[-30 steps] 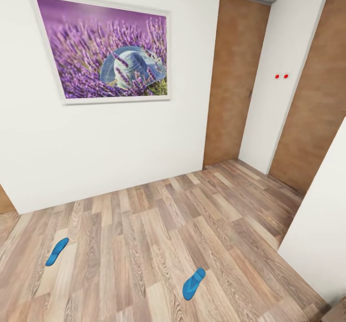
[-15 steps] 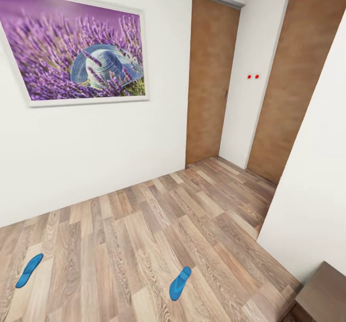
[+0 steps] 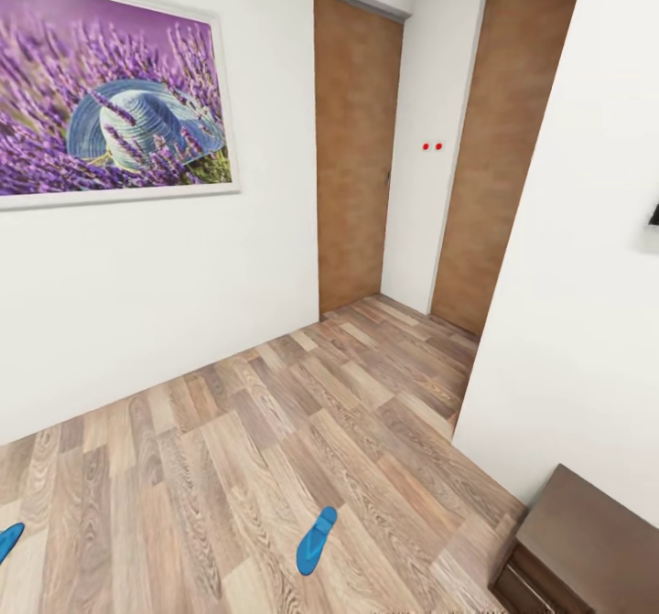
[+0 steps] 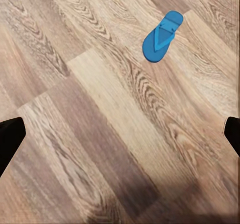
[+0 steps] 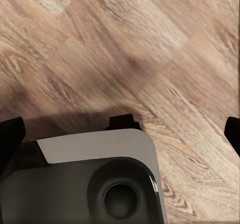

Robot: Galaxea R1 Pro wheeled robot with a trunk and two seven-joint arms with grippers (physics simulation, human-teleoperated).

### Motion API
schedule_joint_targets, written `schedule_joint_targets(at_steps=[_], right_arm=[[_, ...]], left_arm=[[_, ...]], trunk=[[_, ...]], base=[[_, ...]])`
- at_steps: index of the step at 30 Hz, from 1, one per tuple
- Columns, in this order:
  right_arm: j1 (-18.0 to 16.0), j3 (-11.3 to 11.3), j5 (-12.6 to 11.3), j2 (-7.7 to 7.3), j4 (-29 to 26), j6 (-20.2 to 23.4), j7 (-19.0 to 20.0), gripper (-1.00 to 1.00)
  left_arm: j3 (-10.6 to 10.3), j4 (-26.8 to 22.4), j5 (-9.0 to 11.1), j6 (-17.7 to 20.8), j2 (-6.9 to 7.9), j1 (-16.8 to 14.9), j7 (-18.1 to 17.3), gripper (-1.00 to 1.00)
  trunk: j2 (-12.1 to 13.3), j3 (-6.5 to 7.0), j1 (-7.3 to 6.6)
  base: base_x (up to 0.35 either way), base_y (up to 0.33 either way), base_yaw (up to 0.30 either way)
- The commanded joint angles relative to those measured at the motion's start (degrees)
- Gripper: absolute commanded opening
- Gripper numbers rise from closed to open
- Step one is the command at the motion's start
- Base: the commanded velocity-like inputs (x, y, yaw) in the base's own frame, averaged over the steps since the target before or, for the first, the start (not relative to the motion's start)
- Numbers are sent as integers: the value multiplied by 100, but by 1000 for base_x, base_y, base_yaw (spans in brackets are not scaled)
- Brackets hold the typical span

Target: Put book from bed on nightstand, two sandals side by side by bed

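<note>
Two bright blue sandals lie apart on the wood-plank floor: one sandal low in the middle of the head view, the other sandal cut off by that view's left edge. One sandal also lies flat on the planks ahead of my left gripper, which is open and holds nothing. My right gripper is open too, above bare floor. The nightstand, a low dark-brown cabinet, stands at the lower right against a white wall. The book and the bed are out of view.
A white wall with a framed lavender picture runs along the left. Two brown doors stand at the back, either side of a white corner. My base's dark and grey body sits under the right gripper.
The camera has swung right: picture, doors and sandals slid left in view, one sandal almost off the edge. More of the nightstand has come into sight.
</note>
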Motion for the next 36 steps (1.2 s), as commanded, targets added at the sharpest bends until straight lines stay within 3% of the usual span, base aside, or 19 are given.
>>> schedule_joint_targets(at_steps=[1, 18, 36], right_arm=[[-2, -8, -4, 1, 0, -15, 1, 100], [-2, -6, -4, 1, 0, -15, 1, 100], [-2, -6, -4, 1, 0, -15, 1, 100]], left_arm=[[3, 2, 1, -17, -1, -2, 0, 100], [3, 2, 1, -16, -1, -2, -1, 100], [3, 2, 1, -9, -1, -2, 3, 100]], trunk=[[-3, -5, 0], [-3, -5, 0], [-3, -5, 0]], base=[[0, 0, -274], [14, 0, -267], [315, 0, -34]])
